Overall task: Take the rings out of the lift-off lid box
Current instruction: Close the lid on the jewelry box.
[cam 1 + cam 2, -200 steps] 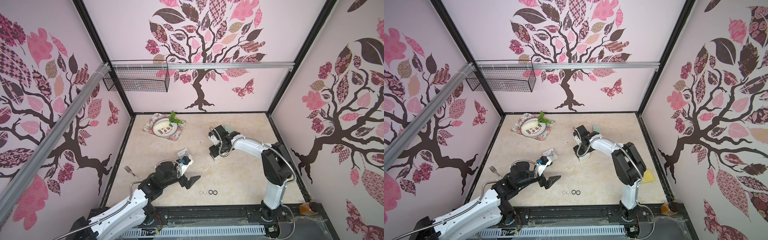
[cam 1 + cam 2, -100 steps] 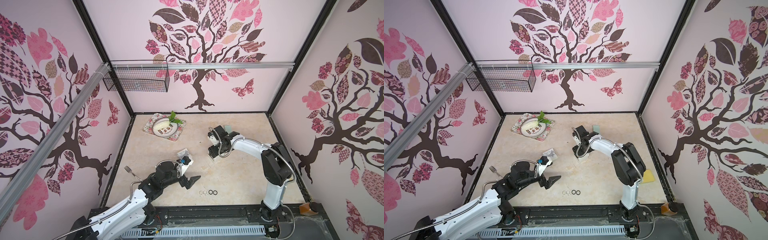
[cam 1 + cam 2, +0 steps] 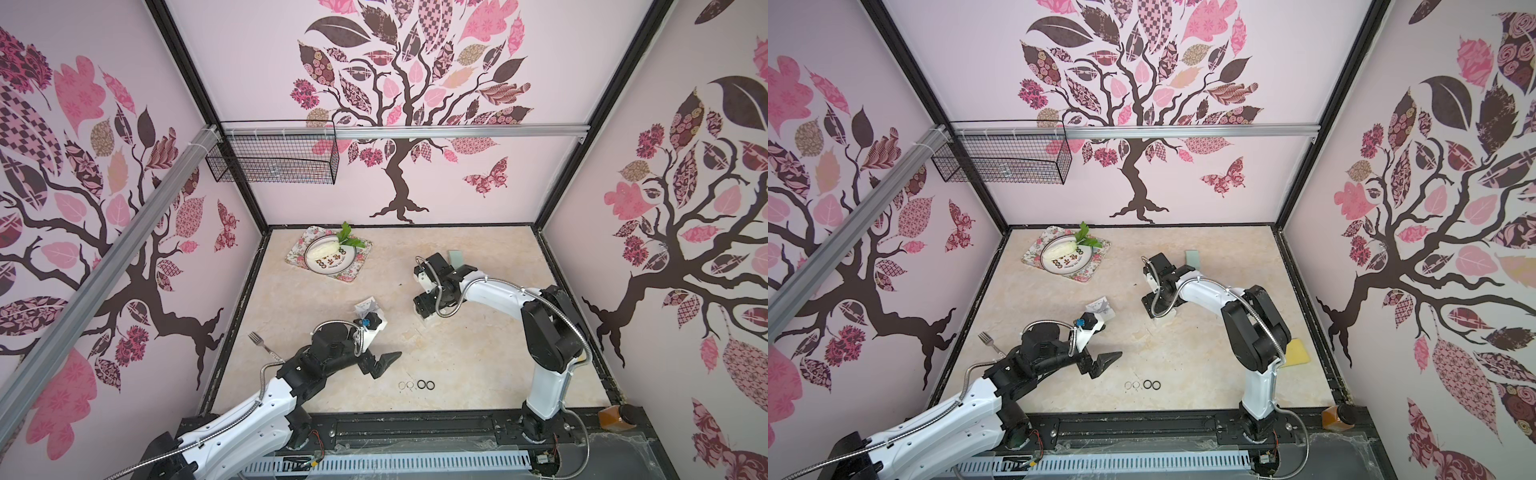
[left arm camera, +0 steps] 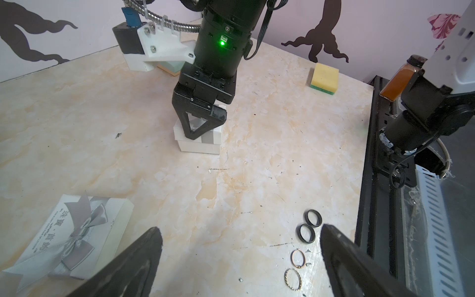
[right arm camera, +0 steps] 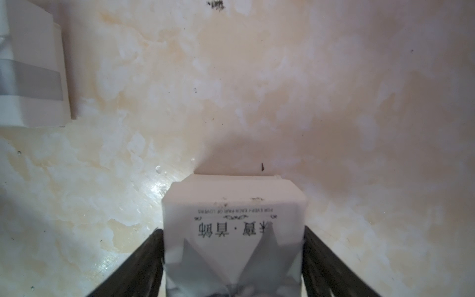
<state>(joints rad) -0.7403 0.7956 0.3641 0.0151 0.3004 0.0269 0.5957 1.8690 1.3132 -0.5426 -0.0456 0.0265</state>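
Right claw (image 5: 232, 231) widening around ribbon-print white box (image 5: 234, 195), grip cannot tell | left claw (image 4: 240, 228) spread, empty, near four freed rings (image 4: 307, 239) | box release likely.

- rings (image 4: 306, 232): two black, two silvery.
- table (image 4: 231, 180): cream-and-beige marble pattern.
- sponge (image 4: 324, 77): yellow over green.
- box lid (image 5: 231, 203): white, grey ribbon print, black lettering.

Both top views: high over near edge, pitched down toward far wall (image 3: 249, 62), whole tabletop (image 3: 478, 353) framed. Left wrist cam: low, looking right and far, shares the rings (image 4: 310, 224) with them. Right wrist cam: close over tabletop, facing down.
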